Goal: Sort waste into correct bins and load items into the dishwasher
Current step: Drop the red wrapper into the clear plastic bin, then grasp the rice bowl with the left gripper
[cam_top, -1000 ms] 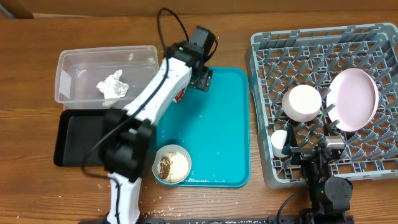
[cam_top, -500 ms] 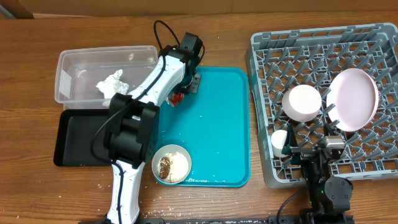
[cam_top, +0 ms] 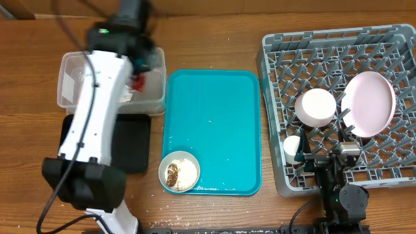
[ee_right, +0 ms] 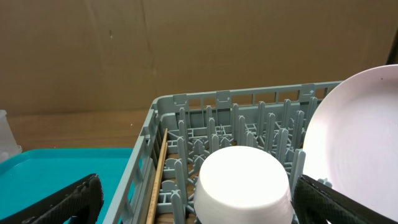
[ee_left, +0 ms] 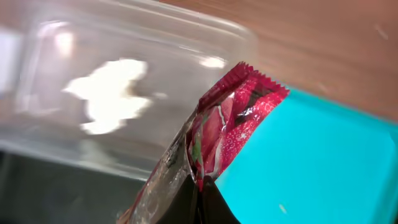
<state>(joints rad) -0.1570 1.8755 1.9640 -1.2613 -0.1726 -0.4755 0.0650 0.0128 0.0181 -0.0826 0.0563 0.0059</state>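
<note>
My left gripper [ee_left: 202,194] is shut on the crinkled red snack wrapper [ee_left: 233,124], which hangs over the right end of the clear tub [cam_top: 68,84]. From overhead, the wrapper [cam_top: 136,81] shows as a red spot beside the arm. A crumpled white tissue [ee_left: 112,96] lies inside the tub. A small plate of rice and brown bits [cam_top: 180,171] sits at the teal tray's front left corner. My right gripper [ee_right: 199,194] stands open at the grey dish rack [cam_top: 338,39], facing an upturned white bowl [ee_right: 244,183]. Beside the bowl are a pink plate [ee_right: 357,143] and chopsticks [ee_right: 157,177].
The shallow black tray [cam_top: 133,146] lies in front of the tub, partly under my left arm. The teal tray [cam_top: 214,117] fills the middle of the table. A small white cup [cam_top: 292,149] stands in the rack's front left corner. Bare wood runs along the back.
My left gripper shut on the red wrapper at the teal tray's back left, then lifted it and swung left over the clear tub. The right arm stayed still.
</note>
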